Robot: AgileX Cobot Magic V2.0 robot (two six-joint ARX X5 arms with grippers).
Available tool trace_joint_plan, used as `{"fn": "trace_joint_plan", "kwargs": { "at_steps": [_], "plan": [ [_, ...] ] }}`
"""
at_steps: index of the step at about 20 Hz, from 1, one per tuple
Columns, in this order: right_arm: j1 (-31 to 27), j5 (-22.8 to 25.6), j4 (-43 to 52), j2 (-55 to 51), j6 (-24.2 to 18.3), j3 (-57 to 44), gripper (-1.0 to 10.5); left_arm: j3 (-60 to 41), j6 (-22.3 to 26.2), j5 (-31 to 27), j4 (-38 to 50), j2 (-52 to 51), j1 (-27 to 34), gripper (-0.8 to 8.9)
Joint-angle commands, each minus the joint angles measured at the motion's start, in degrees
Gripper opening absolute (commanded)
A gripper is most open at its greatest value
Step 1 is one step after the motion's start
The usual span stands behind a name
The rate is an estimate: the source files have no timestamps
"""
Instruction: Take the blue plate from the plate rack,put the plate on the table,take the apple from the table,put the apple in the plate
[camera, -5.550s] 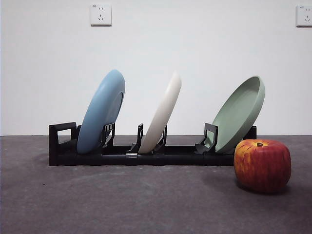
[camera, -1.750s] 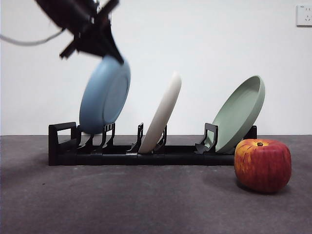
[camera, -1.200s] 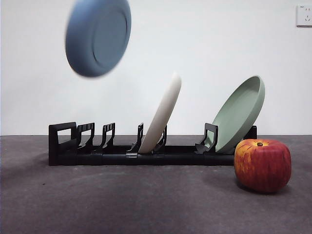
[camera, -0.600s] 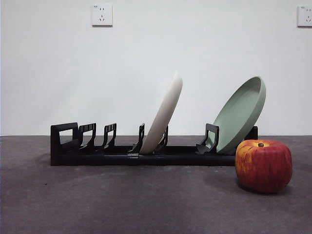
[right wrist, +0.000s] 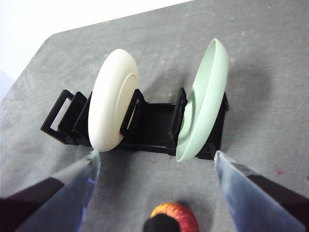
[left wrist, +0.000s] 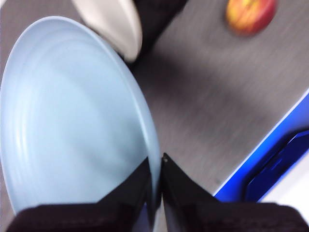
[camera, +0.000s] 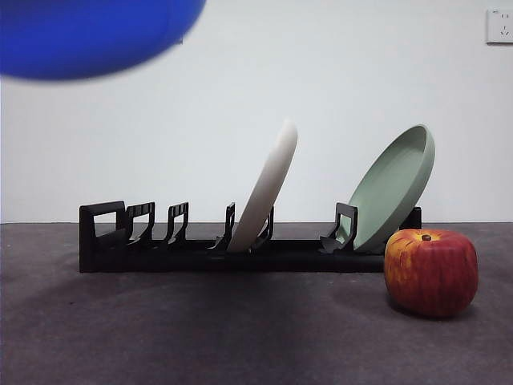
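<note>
Blue plate (left wrist: 72, 121) is out of the plate rack (camera: 160, 249), pinched at its rim by your left gripper (left wrist: 155, 166), aloft. Next: lower it flat onto the bench (camera: 200, 329). Right gripper (right wrist: 157, 159) waits, spread wide.

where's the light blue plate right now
The round matte light-blue plate is off the black slotted rack, pinched at its rim by the left gripper; front view shows it blurred at top left, above the rack.

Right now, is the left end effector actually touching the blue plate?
Touching. The left wrist view shows the left end effector with both jaws closed on the rim of the blue plate, one on each face.
</note>
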Motion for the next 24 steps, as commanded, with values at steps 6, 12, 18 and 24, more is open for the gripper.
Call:
{"fn": "trace_joint_plan", "kwargs": {
  "at_steps": [6, 12, 18, 24],
  "plan": [
    [0.0, -0.1, 0.3, -0.1, -0.1, 0.2, 4.1, -12.0, 11.8, 11.6, 29.6, 9.1, 1.5, -0.09],
    [0.0, -0.1, -0.2, -0.1, -0.1, 0.2, 4.1, -12.0, 18.3, 17.4, 34.8, 20.8, 8.0, -0.09],
    [0.0, -0.1, -0.4, -0.1, -0.1, 0.2, 4.1, -12.0, 18.4, 24.9, 36.5, 27.7, 11.2, 0.54],
    [0.2, -0.2, -3.6, -0.1, -1.1, 0.2, 4.1, -12.0, 17.9, 29.4, 37.6, 27.5, 11.9, 3.8]
  ]
}}
